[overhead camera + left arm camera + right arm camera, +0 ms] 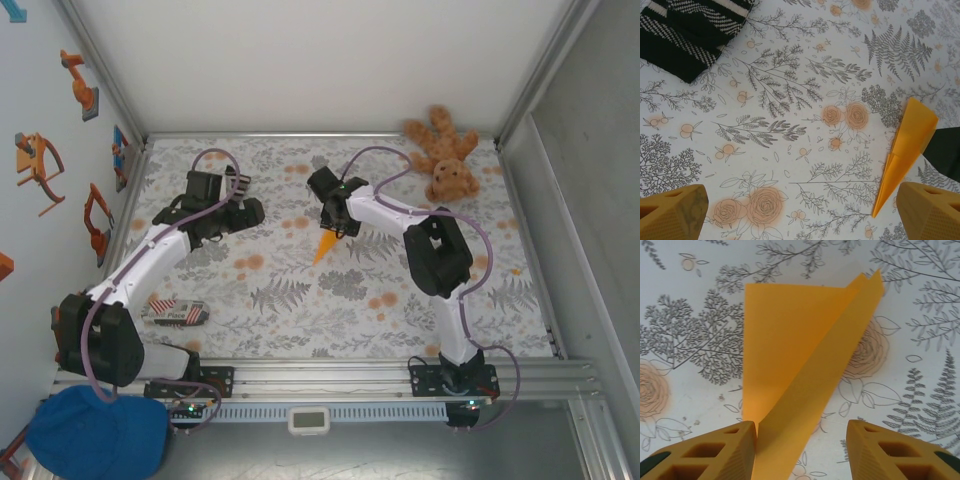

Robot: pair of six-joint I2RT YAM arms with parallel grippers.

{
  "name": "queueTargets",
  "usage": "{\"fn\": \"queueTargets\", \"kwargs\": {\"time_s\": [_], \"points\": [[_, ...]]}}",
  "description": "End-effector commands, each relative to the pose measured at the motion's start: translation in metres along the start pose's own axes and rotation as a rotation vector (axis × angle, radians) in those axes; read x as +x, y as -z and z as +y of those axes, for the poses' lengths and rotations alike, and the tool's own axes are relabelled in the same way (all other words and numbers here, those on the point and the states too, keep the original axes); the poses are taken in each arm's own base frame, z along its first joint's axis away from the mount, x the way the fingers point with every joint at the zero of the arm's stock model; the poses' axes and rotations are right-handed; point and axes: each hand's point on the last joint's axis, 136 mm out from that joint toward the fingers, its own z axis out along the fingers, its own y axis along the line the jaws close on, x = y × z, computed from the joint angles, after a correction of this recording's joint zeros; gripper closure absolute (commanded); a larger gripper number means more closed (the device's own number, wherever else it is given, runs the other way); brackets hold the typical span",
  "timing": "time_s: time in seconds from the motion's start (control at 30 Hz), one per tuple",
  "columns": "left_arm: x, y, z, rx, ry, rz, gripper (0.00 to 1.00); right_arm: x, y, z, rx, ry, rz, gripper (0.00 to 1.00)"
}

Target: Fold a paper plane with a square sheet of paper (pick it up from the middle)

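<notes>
Paper plane (805, 370): a narrow creased dart lying flat on the counter (300, 300), well apart from the teddy bear (442, 152), to its near-left.

Right hand (801, 430) straddles the dart with fingers parted, not pinching.

Left hand (800, 200), farther from the bear, is spread wide and empty.

Judgement: folding looks essentially done. The next move calls for closing the right hand on the paper.

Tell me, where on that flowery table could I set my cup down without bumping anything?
Bare cloth lies at the near middle, between the striped sock and the right arm's base; also right of that arm, up to the rail and nearer than the teddy bear. The centre is crowded: left tool, right tool and paper plane sit close together.
</notes>
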Motion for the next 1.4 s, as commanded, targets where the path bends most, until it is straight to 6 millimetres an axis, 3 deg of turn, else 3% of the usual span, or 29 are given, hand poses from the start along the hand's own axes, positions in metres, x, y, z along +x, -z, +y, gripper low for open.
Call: {"fn": "queueTargets", "kwargs": {"time_s": [0.0, 0.3, 0.43, 0.57, 0.63, 0.67, 0.87, 1.13, 1.27, 1.37], "points": [[0.005, -0.002, 0.002, 0.0, -0.013, 0.029, 0.04, -0.007, 0.007, -0.01, 0.063, -0.037, -0.036, 0.54], [0.006, -0.002, 0.003, -0.005, -0.011, 0.035, 0.04, -0.003, 0.003, -0.01, 0.068, -0.06, -0.011, 0.68], [0.007, -0.003, 0.003, -0.006, -0.012, 0.039, 0.04, 0.0, 0.001, -0.008, 0.062, -0.07, 0.003, 0.81], [0.007, -0.004, 0.004, -0.008, -0.009, 0.04, 0.04, 0.003, 0.0, -0.008, 0.059, -0.075, 0.015, 0.84], [0.006, -0.003, 0.004, -0.009, -0.007, 0.04, 0.04, 0.005, 0.0, -0.007, 0.053, -0.076, 0.022, 0.9], [0.006, -0.004, 0.005, -0.01, -0.003, 0.04, 0.04, 0.004, 0.0, -0.007, 0.045, -0.077, 0.023, 0.99], [0.001, 0.0, 0.011, 0.012, 0.074, 0.013, 0.04, -0.021, 0.034, 0.009, -0.062, -0.024, -0.076, 1.0], [-0.001, -0.015, 0.03, 0.075, 0.272, 0.025, 0.04, -0.033, 0.087, 0.079, -0.469, 0.199, -0.131, 1.0], [0.003, -0.029, 0.039, 0.123, 0.384, 0.043, 0.04, -0.024, 0.098, 0.112, -0.693, 0.245, -0.086, 1.0], [0.005, -0.035, 0.043, 0.138, 0.423, 0.048, 0.04, -0.013, 0.093, 0.128, -0.827, 0.235, -0.02, 1.0]]}}
